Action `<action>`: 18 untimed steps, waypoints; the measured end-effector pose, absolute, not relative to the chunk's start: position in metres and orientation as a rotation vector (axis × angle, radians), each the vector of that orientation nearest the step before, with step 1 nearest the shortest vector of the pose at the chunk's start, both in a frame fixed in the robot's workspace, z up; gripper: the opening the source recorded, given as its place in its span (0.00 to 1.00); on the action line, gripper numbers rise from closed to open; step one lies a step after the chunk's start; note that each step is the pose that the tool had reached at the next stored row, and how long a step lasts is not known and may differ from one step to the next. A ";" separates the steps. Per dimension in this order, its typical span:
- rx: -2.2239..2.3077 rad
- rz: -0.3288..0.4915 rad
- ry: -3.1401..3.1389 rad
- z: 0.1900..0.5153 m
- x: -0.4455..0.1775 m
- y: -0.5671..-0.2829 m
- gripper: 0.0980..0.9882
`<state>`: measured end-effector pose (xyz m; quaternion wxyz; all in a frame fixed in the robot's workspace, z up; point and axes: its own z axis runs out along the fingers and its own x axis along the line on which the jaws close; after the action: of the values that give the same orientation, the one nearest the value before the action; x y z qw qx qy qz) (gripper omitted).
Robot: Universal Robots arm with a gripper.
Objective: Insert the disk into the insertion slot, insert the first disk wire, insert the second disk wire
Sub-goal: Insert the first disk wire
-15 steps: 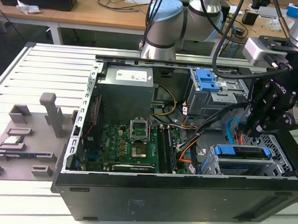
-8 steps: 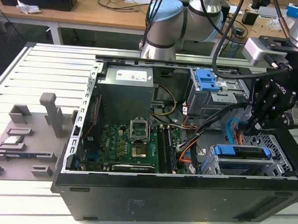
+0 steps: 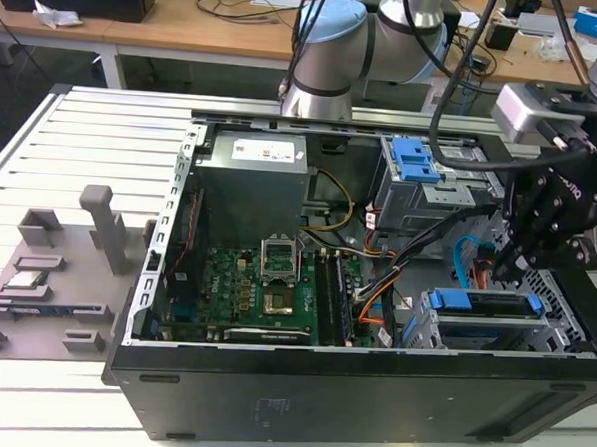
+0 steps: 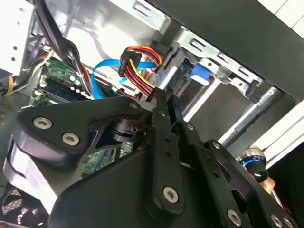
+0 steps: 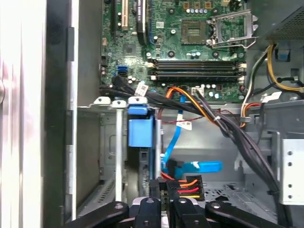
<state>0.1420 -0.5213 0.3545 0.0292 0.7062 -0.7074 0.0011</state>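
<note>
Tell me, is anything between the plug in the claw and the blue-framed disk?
The gripper holds the coloured-wire plug right beside the disk. A blue flat cable lies close against the plug at the disk's end; nothing else visibly sits between them.

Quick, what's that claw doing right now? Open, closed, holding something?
Gripper: jaws closed, pinching the red-yellow-orange disk wire near its connector end.
</note>
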 end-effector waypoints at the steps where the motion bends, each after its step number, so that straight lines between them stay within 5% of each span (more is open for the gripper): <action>1: 2.178 0.004 -2.182 0.354 0.142 -0.523 0.08; 18: 2.170 0.003 -2.190 0.341 0.150 -0.529 0.08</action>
<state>0.1495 -0.5286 0.3405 0.0291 0.7035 -0.7101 0.0009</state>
